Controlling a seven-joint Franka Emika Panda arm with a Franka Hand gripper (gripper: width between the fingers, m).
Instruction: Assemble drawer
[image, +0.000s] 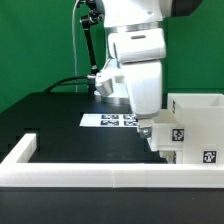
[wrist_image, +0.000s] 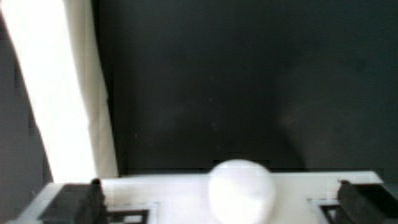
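The end effector (image: 152, 135) is low over the black table (image: 60, 120), right against the near corner of the white drawer box (image: 195, 125) that stands at the exterior view's right; the box is an open-topped shell whose walls carry marker tags, and its long axis appears to run away from the camera toward the green backdrop. The drawer part therefore lies immediately to the exterior view's right of the end effector, touching it or very nearly so; which, the arm's own bulk hides. In the wrist view a white panel edge with a rounded white knob (wrist_image: 240, 187) sits between the 2 dark fingertips (wrist_image: 68, 203), which stand apart on either side; so the fingers read as spread around the knob, though whether they press on it I cannot tell. The marker board (image: 112, 120) lies behind the arm; a white rail (image: 90, 178) borders the table's near edge. My judgement: the coming move depends on staying square to that panel.
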